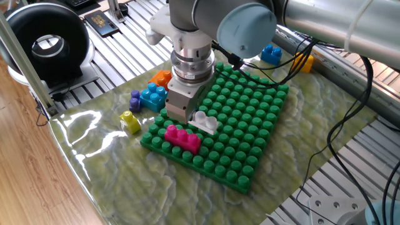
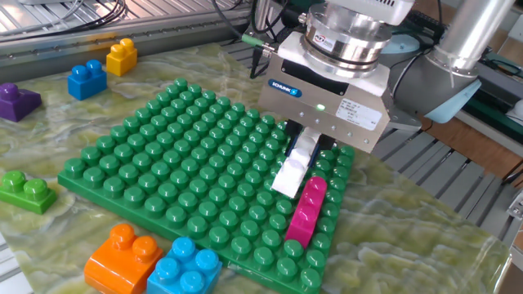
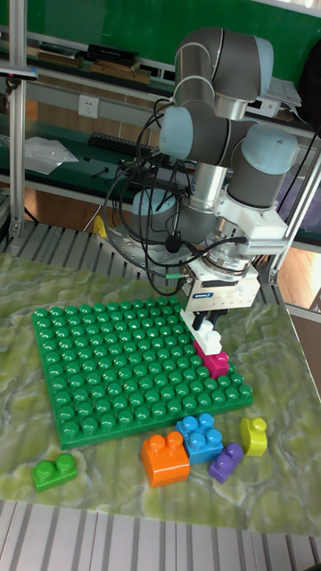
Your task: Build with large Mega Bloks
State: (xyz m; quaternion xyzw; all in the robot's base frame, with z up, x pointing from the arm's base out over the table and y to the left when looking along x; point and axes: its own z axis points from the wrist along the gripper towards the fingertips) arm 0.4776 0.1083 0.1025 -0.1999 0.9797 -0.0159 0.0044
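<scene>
My gripper (image 2: pixel 306 150) is shut on a white-grey Mega Blok (image 2: pixel 294 166), holding it tilted well above the studs of the green baseplate (image 2: pixel 180 155) near one edge. In one fixed view the white block (image 1: pixel 205 121) pokes out beside the gripper body. A magenta block (image 2: pixel 306 211) sits pressed on the plate right beside it, also seen as the magenta block (image 1: pixel 182 137). From the tall view the gripper (image 3: pixel 208 328) hangs straight down, the white block (image 3: pixel 209 338) directly above the magenta one (image 3: pixel 217 363).
Loose blocks lie off the plate's edge: orange (image 2: pixel 122 257), light blue (image 2: pixel 185 267), yellow (image 1: pixel 130 121), small purple (image 1: pixel 135 100). A green block (image 2: pixel 26 190), purple (image 2: pixel 16 100), blue (image 2: pixel 87 79) and yellow (image 2: pixel 121 55) lie on other sides. Cables trail behind the arm.
</scene>
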